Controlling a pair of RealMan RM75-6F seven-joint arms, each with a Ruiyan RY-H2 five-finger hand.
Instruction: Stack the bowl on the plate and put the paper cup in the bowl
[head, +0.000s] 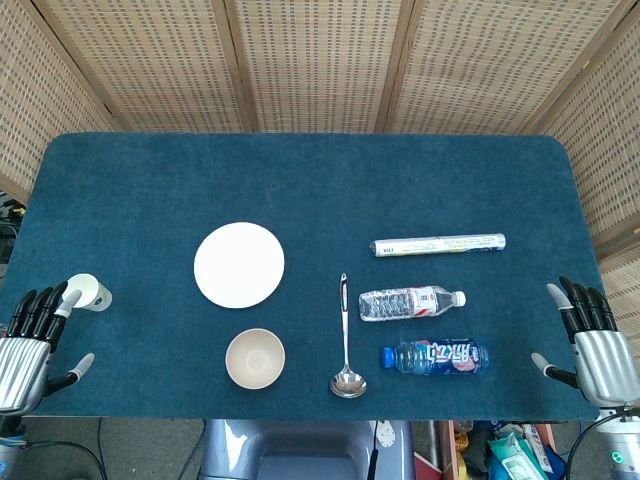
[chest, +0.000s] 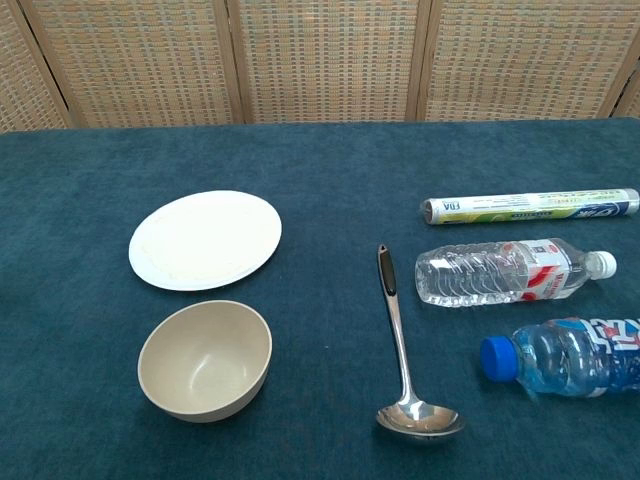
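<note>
One paper cup (head: 88, 293) standing upright, mouth facing up

The left hand (head: 30, 345) partly hides the cup (head: 88, 293); the chest view's right edge crops the blue-capped bottle (chest: 570, 357).

On the teal table (head: 300, 170), a steel ladle (head: 345, 345) lies lengthwise, bowl end toward the near edge. Toward the right edge, a rolled tube (head: 438, 245), a clear water bottle (head: 410, 303) and a blue-capped bottle (head: 435, 357) lie in a row. Wicker screens (head: 320, 60) stand behind.
</note>
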